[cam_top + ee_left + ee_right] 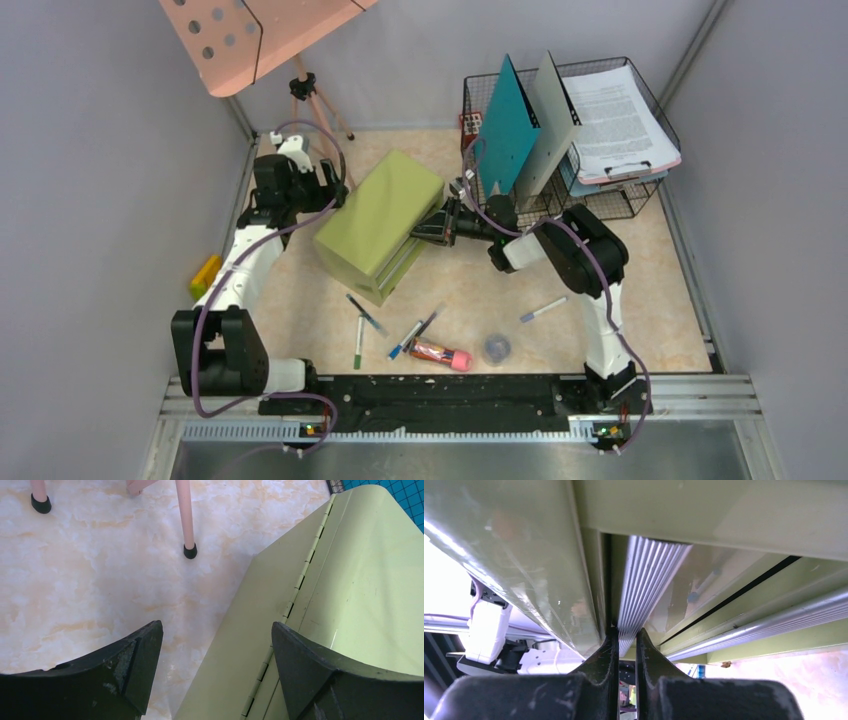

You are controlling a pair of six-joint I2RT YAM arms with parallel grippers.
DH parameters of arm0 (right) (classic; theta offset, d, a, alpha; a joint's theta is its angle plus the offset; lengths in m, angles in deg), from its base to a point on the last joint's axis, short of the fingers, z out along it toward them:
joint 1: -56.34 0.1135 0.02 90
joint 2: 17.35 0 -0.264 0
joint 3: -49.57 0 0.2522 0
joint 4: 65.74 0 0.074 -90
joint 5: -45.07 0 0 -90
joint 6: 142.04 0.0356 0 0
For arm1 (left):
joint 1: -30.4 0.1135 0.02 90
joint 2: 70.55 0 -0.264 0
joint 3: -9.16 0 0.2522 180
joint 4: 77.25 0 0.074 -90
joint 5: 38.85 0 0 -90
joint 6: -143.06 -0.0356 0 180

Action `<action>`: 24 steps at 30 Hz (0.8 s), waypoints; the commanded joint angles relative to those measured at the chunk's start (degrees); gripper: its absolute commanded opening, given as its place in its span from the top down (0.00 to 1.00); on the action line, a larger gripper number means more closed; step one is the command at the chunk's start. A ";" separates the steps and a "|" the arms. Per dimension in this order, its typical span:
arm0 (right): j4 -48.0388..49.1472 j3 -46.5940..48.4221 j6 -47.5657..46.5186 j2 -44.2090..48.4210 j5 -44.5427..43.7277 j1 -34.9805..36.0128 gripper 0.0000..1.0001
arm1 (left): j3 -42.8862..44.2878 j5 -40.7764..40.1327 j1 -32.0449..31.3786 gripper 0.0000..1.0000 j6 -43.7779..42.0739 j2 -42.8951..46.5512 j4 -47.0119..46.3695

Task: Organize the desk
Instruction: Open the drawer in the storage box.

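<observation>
The desk [650,290] is a beige marbled top. An olive-green drawer box [380,215] stands skewed on it at centre left. My right gripper [425,232] reaches in from the right to the box's front. In the right wrist view its fingers [626,632] are shut on the thin ribbed silver drawer handle [649,575]. My left gripper [335,195] hovers at the box's back left corner. It stands open [217,627] astride the hinged top edge of the box [360,580], holding nothing.
Loose pens [366,314], a green pen [358,342], a pink glue stick [440,352], a grey round cap [497,347] and another pen [543,309] lie near the front. A wire basket [640,200] with folders and a clipboard stands back right. A pink tripod [320,100] stands behind the box, and a yellow item [205,277] lies at the left wall.
</observation>
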 commanded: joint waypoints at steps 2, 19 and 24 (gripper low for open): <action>-0.07 4.07 -6.19 3.35 -4.35 1.29 1.00 | -1.43 4.70 -4.45 0.13 -2.73 -1.23 17.69; 0.36 0.08 -5.93 7.19 -1.65 -1.63 1.00 | 3.44 -7.21 -4.19 0.10 -1.58 -2.60 20.70; 0.19 -0.84 -6.00 8.29 -0.74 -2.76 1.00 | 3.82 -7.29 -3.76 0.10 -1.41 -2.93 20.89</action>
